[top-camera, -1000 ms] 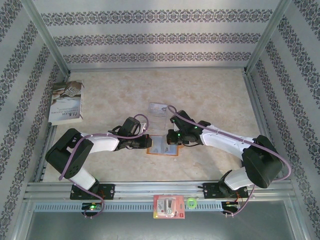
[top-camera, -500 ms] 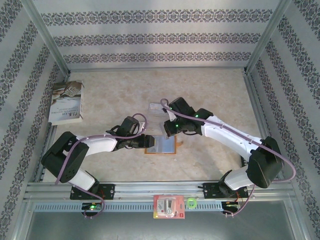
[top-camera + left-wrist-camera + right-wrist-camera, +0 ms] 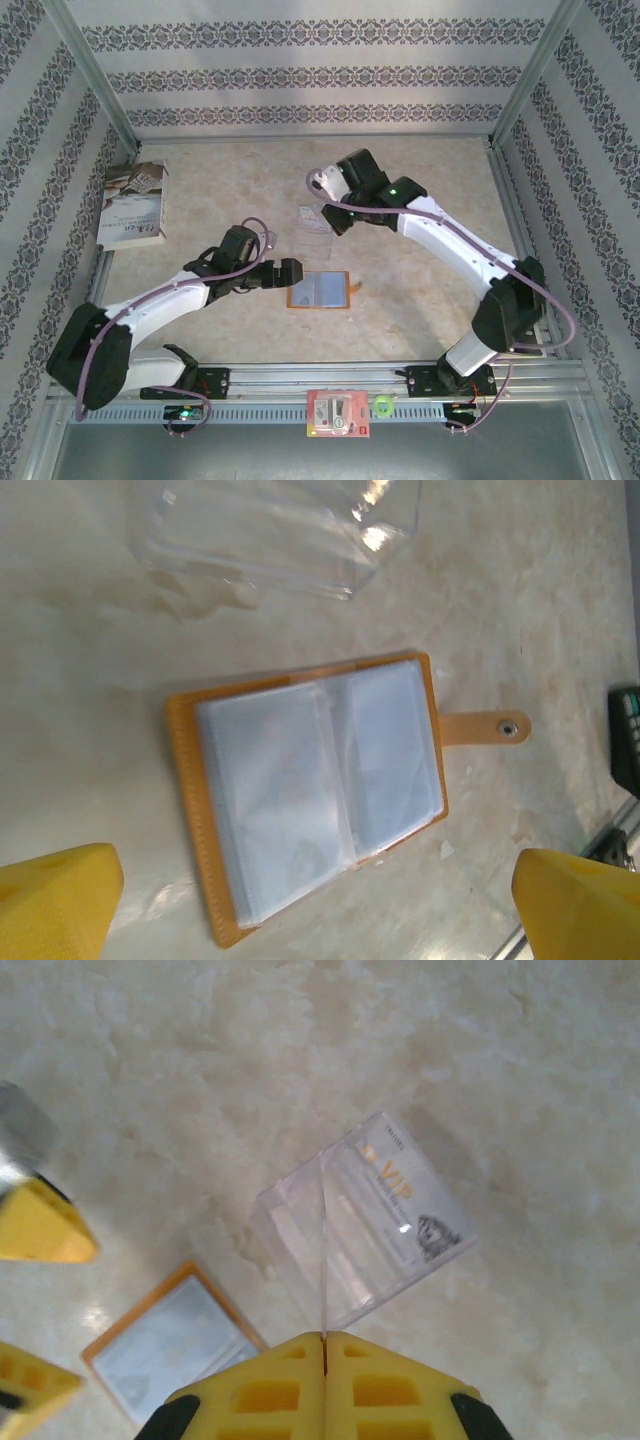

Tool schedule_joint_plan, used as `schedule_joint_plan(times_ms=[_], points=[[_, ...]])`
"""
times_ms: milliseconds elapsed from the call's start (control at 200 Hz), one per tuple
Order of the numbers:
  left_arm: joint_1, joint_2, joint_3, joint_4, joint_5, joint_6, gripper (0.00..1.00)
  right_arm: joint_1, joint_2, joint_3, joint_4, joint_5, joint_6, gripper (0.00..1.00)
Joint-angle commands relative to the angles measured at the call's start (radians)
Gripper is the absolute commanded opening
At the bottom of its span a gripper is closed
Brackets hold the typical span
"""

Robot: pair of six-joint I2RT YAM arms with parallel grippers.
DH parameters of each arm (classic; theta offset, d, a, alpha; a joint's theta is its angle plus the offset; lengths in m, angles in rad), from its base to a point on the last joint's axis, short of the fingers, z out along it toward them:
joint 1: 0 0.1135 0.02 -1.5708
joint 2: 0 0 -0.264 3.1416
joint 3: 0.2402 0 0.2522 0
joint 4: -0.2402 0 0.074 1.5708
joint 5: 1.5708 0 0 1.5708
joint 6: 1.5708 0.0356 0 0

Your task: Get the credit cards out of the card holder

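The card holder (image 3: 319,290) is laid open and flat at the near centre, its long axis running left to right. It lies just right of the left gripper (image 3: 288,272), whose jaws are spread wide (the nearer arm). The right gripper (image 3: 324,1345) is held farther off above the clear tray (image 3: 285,1225), clamped on a credit card (image 3: 323,1260) seen edge-on.

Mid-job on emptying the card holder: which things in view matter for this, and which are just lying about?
Job: card holder, open on the table; credit card pinched edge-on in the right gripper; VIP card at the clear tray; left gripper, open.
Lying about: book; red-and-white packet; green ring.
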Motion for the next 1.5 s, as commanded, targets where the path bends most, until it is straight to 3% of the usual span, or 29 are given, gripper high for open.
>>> schedule_joint_plan(times_ms=[0, 165, 360, 575, 1494], points=[[0.027, -0.082, 0.05, -0.194, -0.107, 0.054, 1.0, -0.01, 0.09, 0.117, -0.079, 0.047, -0.157, 0.0], [0.051, -0.184, 0.066, -0.314, -0.216, 0.088, 1.0, -0.013, 0.234, 0.295, -0.163, 0.061, -0.307, 0.0], [0.091, -0.197, 0.053, -0.324, -0.206, 0.075, 1.0, -0.033, 0.394, 0.486, -0.3, -0.019, -0.434, 0.0], [0.124, -0.178, 0.05, -0.335, -0.203, 0.081, 1.0, -0.056, 0.504, 0.608, -0.386, -0.023, -0.508, 0.0], [0.158, -0.142, 0.016, -0.307, -0.17, 0.071, 1.0, -0.053, 0.66, 0.702, -0.424, -0.039, -0.542, 0.0]])
